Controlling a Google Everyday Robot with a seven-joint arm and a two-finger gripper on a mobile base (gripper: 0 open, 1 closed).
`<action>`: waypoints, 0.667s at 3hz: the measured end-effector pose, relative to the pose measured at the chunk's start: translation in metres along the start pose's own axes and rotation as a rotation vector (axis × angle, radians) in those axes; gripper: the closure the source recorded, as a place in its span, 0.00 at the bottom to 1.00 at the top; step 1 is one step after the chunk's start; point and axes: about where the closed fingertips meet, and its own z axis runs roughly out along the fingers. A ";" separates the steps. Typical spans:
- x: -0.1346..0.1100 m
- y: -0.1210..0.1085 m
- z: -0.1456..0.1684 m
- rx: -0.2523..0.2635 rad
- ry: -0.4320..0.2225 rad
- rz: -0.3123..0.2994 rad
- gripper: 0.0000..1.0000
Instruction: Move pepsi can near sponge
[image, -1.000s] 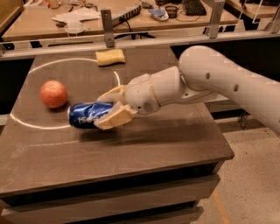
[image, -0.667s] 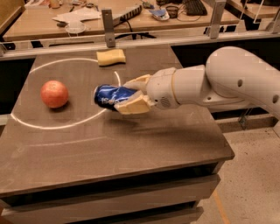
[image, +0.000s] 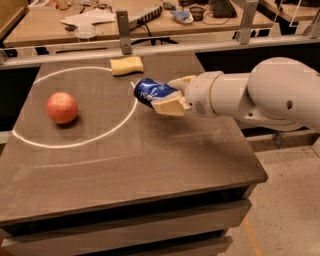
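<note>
A single view, set high above the near side of the dark table (image: 150, 165), looks down and away toward the cluttered desk (image: 45, 30) at the far end. It sits close, so the tabletop fills most of the frame, with its near edge low in the picture. My arm crosses from the right edge. My gripper (image: 164, 95) shows near the centre, toward the far side, fingers clasped on the pepsi can (image: 149, 91).
</note>
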 end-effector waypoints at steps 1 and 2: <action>0.007 0.002 0.006 0.088 0.010 0.032 1.00; 0.014 -0.025 0.010 0.205 0.013 0.048 1.00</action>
